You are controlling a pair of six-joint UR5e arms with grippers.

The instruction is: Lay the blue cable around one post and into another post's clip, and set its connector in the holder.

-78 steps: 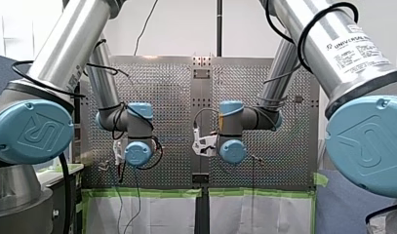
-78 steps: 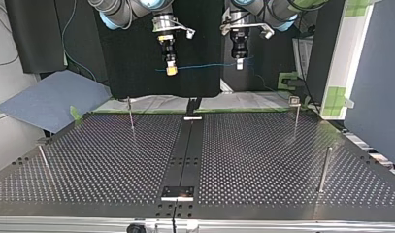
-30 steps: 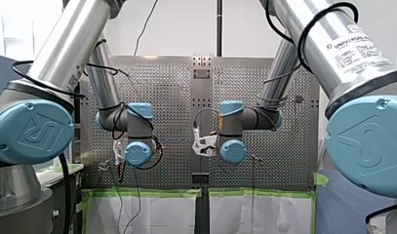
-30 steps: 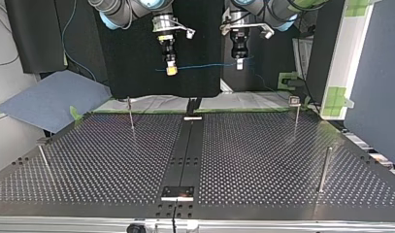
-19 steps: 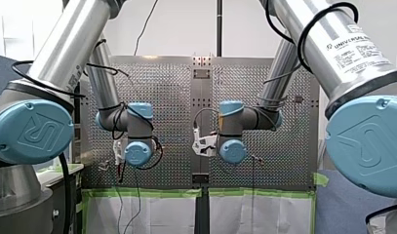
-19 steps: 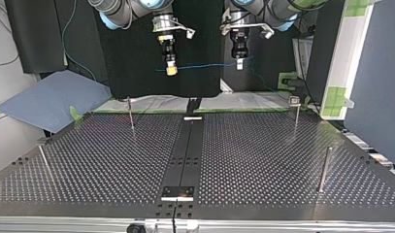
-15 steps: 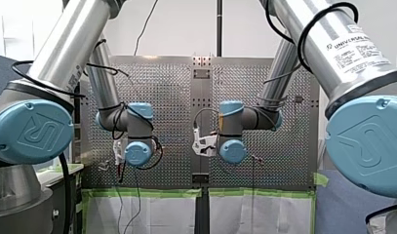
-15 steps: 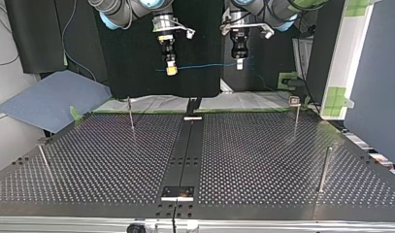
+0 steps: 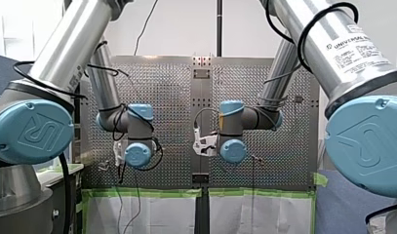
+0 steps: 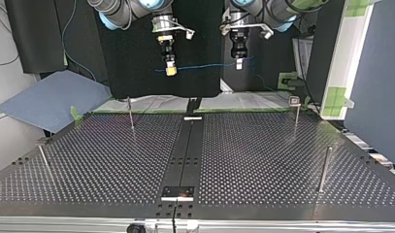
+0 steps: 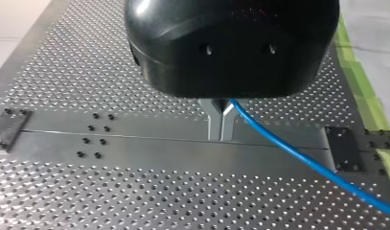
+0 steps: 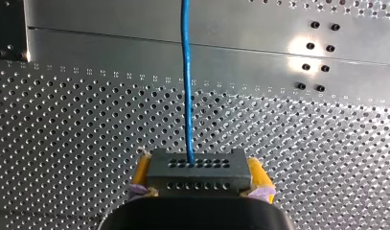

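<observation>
In the top view both grippers hang high above the far edge of the perforated table (image 10: 263, 150). The thin blue cable (image 10: 205, 65) runs nearly level between them. My right gripper (image 10: 171, 71), at that view's left, has yellow pads. In the right wrist view my right gripper (image 12: 199, 162) is shut on the dark connector (image 12: 197, 178), and the cable (image 12: 187, 86) leads straight ahead from it. In the left wrist view my left gripper (image 11: 220, 135) has its metal fingers shut on the cable (image 11: 298, 153), which trails off to one side.
Thin posts stand on the table: one far left (image 10: 130, 114), one far right with a clip on top (image 10: 295, 104), one near right (image 10: 324, 170), one leaning near left (image 10: 43, 162). A dark centre strip carries a small plate (image 10: 178, 192) at its near end.
Both grippers and the cable between them have barely shifted, at most slightly upward in the top view. The grips are unchanged.
</observation>
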